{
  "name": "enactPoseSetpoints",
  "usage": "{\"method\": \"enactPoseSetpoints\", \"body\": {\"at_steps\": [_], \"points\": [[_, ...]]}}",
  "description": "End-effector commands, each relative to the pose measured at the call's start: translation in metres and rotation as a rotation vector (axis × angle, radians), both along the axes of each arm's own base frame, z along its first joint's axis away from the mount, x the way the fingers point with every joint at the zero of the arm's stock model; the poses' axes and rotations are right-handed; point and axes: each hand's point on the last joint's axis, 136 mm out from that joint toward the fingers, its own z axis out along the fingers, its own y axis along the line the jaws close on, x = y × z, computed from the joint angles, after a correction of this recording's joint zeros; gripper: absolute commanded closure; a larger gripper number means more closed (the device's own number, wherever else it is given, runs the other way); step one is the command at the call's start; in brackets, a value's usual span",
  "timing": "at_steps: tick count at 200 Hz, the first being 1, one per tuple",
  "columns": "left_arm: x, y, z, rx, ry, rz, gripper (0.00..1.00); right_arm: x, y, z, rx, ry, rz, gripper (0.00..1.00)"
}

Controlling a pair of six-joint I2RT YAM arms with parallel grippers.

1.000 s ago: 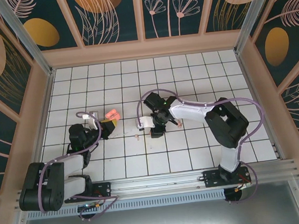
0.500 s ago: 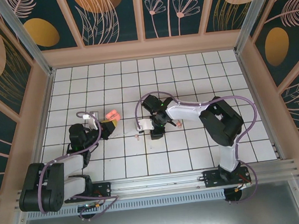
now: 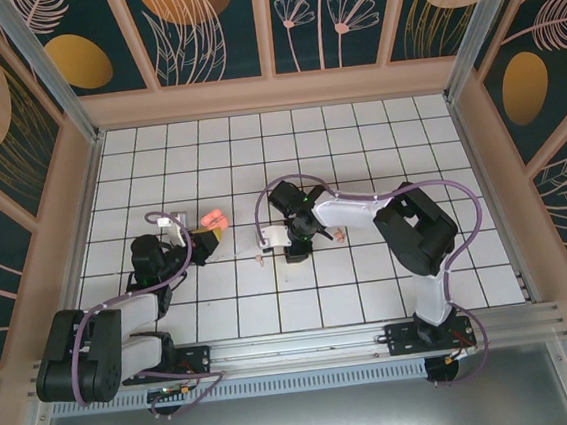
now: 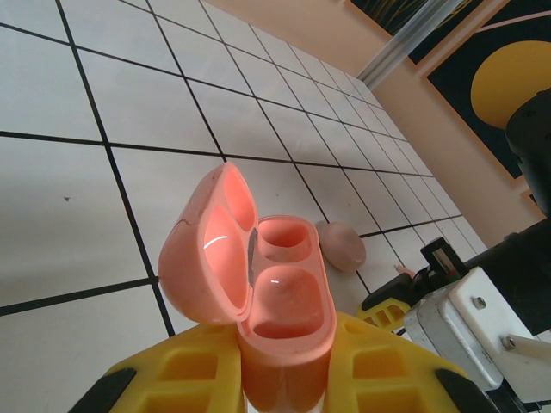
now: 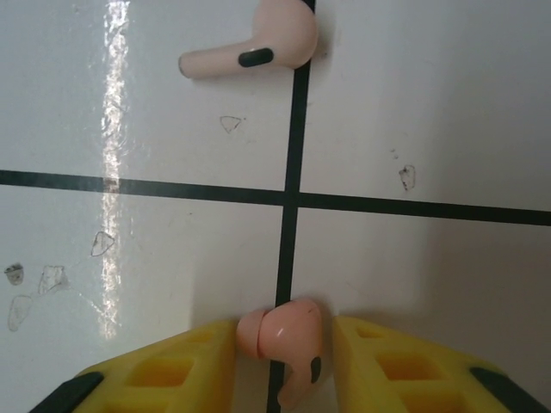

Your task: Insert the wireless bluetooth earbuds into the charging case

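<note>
Open charging case [image 4: 284, 318] and two pale pink earbuds [image 5: 280, 340]

The salmon-pink case stands up between the yellow fingers of the left gripper [image 4: 284, 366], with its lid tipped open to the left and both round holes bare. One earbud sits between the right gripper's [image 5: 284, 331] yellow fingers, stem pointing back toward it. The other earbud [image 5: 258, 47] lies flat ahead of that gripper, on a black line.

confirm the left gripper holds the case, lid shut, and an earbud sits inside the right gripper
No: the left wrist view shows the case lid open. The left gripper holds it; an earbud sits inside the right gripper.
</note>
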Motion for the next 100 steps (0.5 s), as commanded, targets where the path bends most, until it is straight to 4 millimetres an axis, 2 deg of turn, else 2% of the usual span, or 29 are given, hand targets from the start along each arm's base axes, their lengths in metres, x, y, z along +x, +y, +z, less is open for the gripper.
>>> {"method": "enactPoseSetpoints", "body": {"at_steps": [1,56,79,100], "points": [[0.005,-0.001,0.014,0.006,-0.058,-0.022,0.92,0.005,0.008,-0.003,0.002,-0.010,-0.006,0.68],[0.005,-0.002,0.017,0.038,-0.078,-0.037,0.92,0.006,0.009,0.002,0.021,-0.019,-0.020,0.77],[0.001,-0.002,0.027,0.044,-0.135,-0.046,0.92,0.007,0.015,0.016,0.093,-0.015,-0.058,0.78],[-0.007,-0.005,0.043,0.030,-0.218,-0.069,0.92,0.012,0.022,0.043,0.222,0.001,-0.123,0.79]]}}
